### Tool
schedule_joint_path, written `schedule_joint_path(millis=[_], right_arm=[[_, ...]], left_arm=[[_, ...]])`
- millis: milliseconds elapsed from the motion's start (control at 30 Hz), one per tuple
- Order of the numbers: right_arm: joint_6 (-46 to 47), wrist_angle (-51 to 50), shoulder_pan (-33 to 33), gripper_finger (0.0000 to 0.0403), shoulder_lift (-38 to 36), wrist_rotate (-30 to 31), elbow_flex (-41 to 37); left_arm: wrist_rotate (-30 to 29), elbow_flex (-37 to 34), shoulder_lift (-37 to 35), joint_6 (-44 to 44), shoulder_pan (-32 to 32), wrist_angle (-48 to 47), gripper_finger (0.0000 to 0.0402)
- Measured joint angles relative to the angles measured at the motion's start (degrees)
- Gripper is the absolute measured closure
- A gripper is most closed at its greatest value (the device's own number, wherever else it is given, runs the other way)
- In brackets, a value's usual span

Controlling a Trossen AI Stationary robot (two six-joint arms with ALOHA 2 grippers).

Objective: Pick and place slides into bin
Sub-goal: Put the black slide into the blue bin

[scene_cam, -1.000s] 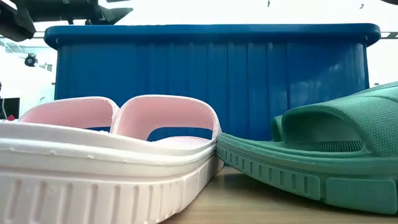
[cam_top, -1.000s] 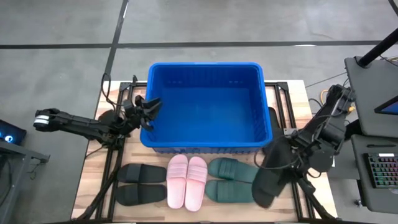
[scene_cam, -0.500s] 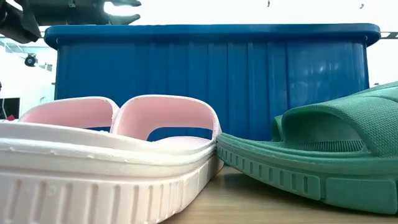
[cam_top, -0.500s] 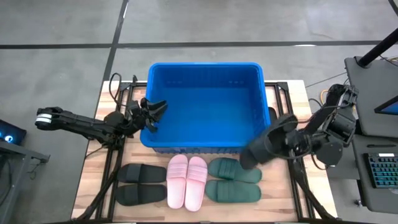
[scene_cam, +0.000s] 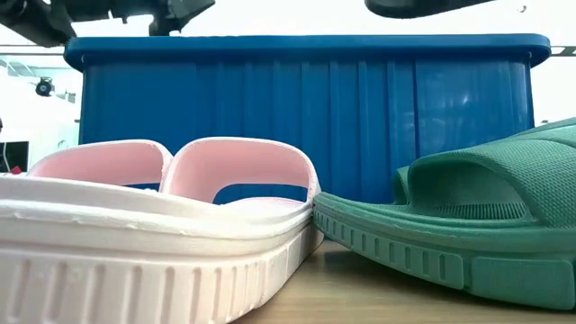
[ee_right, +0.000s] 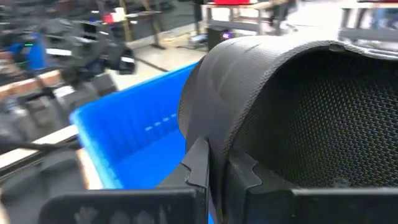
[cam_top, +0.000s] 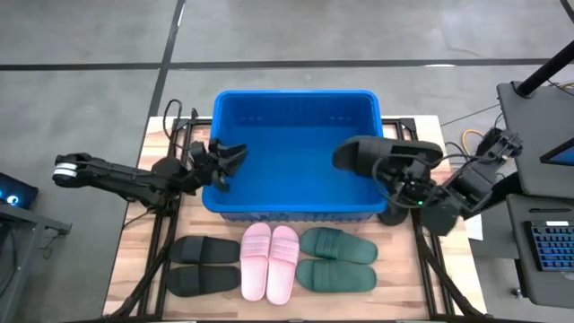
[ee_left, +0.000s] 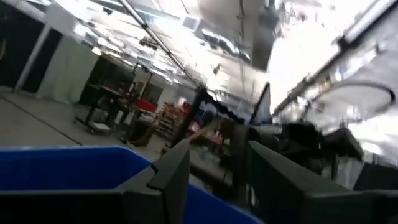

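Holding a black slide (cam_top: 363, 154) above the bin's (cam_top: 296, 208) right interior, the right gripper (cam_top: 401, 177) has its fingers clamped on the strap — the wrist view confirms the pinch. Left gripper (cam_top: 218, 158) sits at the bin's left wall, fingers apart, holding nothing. On the table in front: black pair (cam_top: 204, 265), pink pair (cam_top: 269, 261), green pair (cam_top: 336, 259) — side by side.

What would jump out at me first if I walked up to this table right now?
Probably the big blue bin at the back of the table, with the right gripper holding a black slide over its right side. In front of it lie a black pair, a pink pair and a green pair in a row, while the left gripper waits at the bin's left wall.
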Motion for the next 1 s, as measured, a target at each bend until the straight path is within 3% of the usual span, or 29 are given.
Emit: schedule_joint_path(millis=[200, 400, 600, 800, 1000], right_arm=[[2.83, 4.69, -4.59, 0.0390, 1.57, -5.47, -0.15], [-12.33, 19.56, -7.34, 0.0390, 3.16, -8.03, -0.76], [-22.08, 27.10, -10.34, 0.0390, 5.36, -7.92, -0.74], [-32.93, 38.03, -12.83, 0.0390, 7.13, -13.42, -0.74], [-40.19, 43.94, -13.85, 0.0390, 8.46, -14.38, -0.72]], left_arm=[[9.99, 8.09, 1.02, 1.85, 1.18, -15.71, 0.0200], [18.40, 14.51, 3.16, 2.13, 2.29, -20.12, 0.0177], [18.43, 16.77, 6.27, 3.39, 3.10, -20.29, 0.0176], [18.57, 17.78, 10.41, 1.52, 3.69, -20.36, 0.0176], [21.12, 17.80, 12.73, -2.60, 4.05, -17.07, 0.0176]])
